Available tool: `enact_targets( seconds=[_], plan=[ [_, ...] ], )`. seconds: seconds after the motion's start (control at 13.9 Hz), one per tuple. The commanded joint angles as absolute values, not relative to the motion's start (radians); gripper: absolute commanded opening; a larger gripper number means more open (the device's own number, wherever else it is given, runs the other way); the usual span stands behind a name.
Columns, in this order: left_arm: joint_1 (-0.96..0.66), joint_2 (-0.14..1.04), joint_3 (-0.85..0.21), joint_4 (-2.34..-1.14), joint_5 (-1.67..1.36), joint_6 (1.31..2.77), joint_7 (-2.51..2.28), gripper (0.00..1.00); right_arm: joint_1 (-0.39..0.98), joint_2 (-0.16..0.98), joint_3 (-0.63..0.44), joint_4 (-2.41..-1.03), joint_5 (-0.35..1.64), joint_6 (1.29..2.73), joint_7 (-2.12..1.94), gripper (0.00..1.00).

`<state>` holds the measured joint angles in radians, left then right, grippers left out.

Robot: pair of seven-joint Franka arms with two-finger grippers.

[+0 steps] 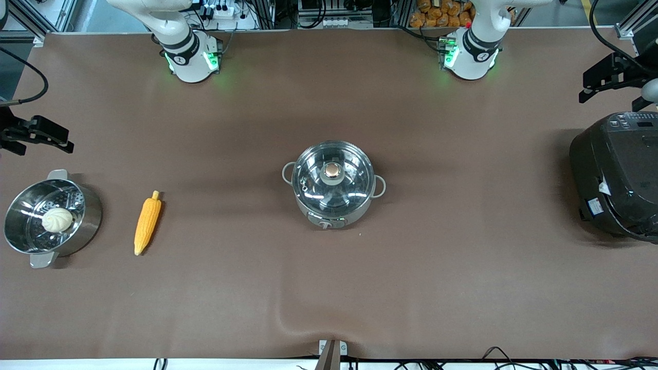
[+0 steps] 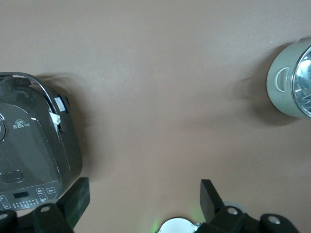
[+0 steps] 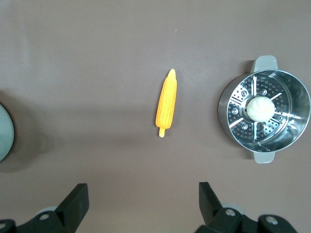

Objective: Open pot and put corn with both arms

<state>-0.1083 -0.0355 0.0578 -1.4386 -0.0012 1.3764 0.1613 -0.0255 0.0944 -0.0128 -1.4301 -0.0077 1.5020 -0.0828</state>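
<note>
The steel pot stands mid-table with its glass lid on and the copper knob on top. Its edge shows in the left wrist view. The corn lies on the table toward the right arm's end, also in the right wrist view. My right gripper is open and empty, up over that end, apart from the corn. My left gripper is open and empty, up over the left arm's end of the table.
A steel steamer pot with a white bun in it stands beside the corn at the right arm's end. A big black rice cooker stands at the left arm's end.
</note>
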Motion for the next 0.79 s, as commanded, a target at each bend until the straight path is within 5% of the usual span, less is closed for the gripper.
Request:
enact_targets(
  seconds=[0.0, 0.72],
  plan=[
    [-0.106, -0.046, 0.055, -1.440, -0.009, 1.364, 0.164, 1.00, -0.025, 0.078, -0.014, -1.443, -0.029, 1.491, -0.118, 1.00],
    [-0.103, -0.029, 0.057, -1.436, -0.005, 1.365, 0.164, 1.00, -0.051, 0.081, -0.015, -1.446, -0.005, 1.474, -0.114, 1.00]
  ],
)
